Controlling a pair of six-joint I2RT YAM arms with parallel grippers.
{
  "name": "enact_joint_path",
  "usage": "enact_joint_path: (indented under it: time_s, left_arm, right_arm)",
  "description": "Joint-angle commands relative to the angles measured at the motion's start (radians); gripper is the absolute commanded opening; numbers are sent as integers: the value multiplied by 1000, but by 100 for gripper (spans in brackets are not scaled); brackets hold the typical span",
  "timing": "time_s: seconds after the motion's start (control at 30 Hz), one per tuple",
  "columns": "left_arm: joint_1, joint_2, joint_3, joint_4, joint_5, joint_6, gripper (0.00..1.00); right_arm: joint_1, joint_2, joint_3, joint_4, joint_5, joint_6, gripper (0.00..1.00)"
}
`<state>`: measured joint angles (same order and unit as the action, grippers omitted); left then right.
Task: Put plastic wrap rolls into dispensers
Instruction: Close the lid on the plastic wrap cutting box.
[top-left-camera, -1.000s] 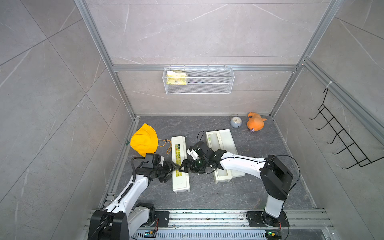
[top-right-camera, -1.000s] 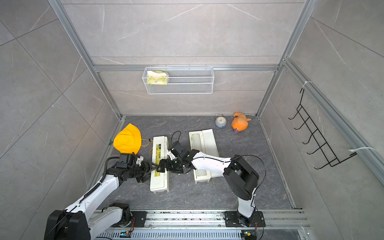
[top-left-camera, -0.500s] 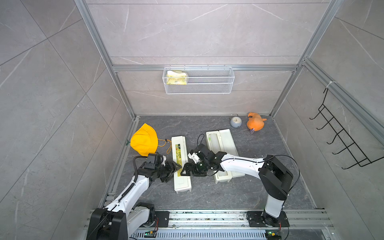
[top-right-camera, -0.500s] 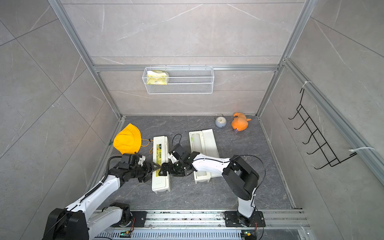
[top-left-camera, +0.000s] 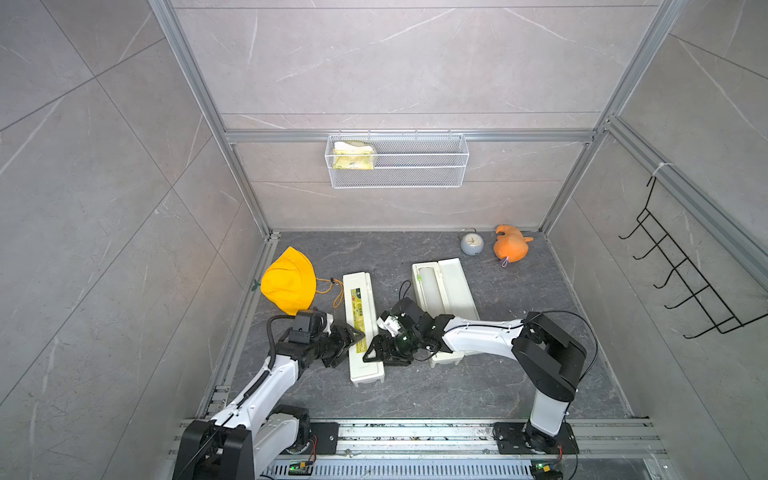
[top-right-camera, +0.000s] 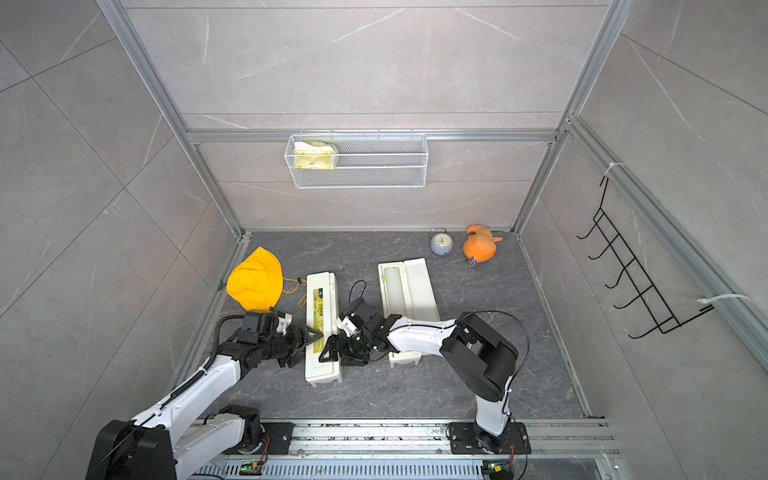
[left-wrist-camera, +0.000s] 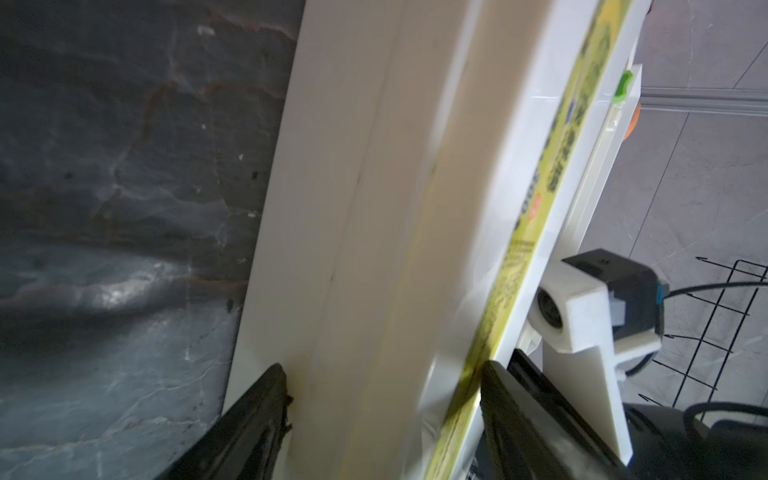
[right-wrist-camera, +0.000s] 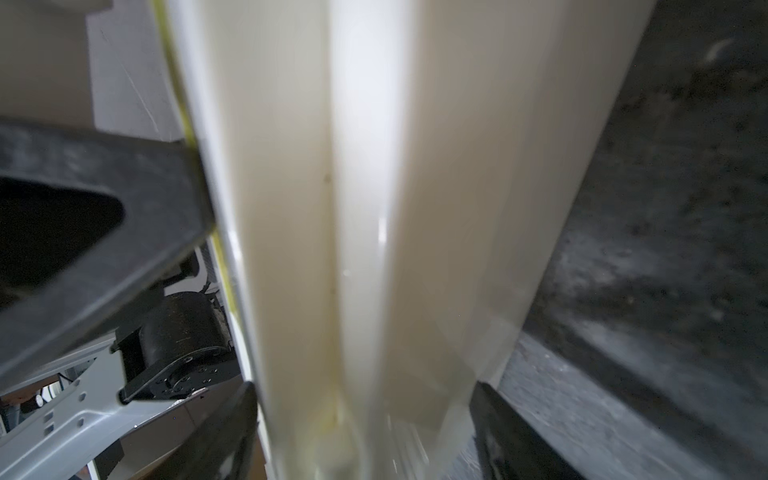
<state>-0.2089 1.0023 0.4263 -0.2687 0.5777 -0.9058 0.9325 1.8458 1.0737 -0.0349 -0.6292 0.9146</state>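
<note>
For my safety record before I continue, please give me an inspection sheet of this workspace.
Surface: dark grey marbled floor, nothing spilled seen.
Job's things: closed dispenser with yellow label; open dispenser holding one plastic wrap roll; second roll not visible.
Clutter: yellow hat, clock, orange plush toy.
Grippers: left gripper and right gripper both straddle the closed dispenser; grip unclear.
Cables: black cable loop beside the open dispenser.
Surroundings: wire basket with yellow packet on back wall; hook rack on side wall.

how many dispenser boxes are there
2. The closed dispenser, yellow-labelled, lies nearer the yellow hat; the open dispenser lies nearer the orange toy.
</note>
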Motion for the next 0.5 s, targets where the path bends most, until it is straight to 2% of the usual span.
enact_joint_path:
  time_s: [0.0, 0.13, 0.27, 0.47]
  left_arm:
    - [-10, -52, -37, -144, 7, -29, 75]
    - [-10, -110, -52, -177, 14, -59, 75]
    - [-10, -163, -96, -170, 14, -100, 71]
    - [-14, -122, -130, -113, 34, -111, 62]
  right_arm:
    - [-4, 3, -28, 21, 26, 27, 77]
    - [-15, 6, -25, 11, 28, 22, 77]
    - [-23, -3, -9, -17, 44, 2, 79]
    - [-25, -7, 70, -53, 43, -37, 80]
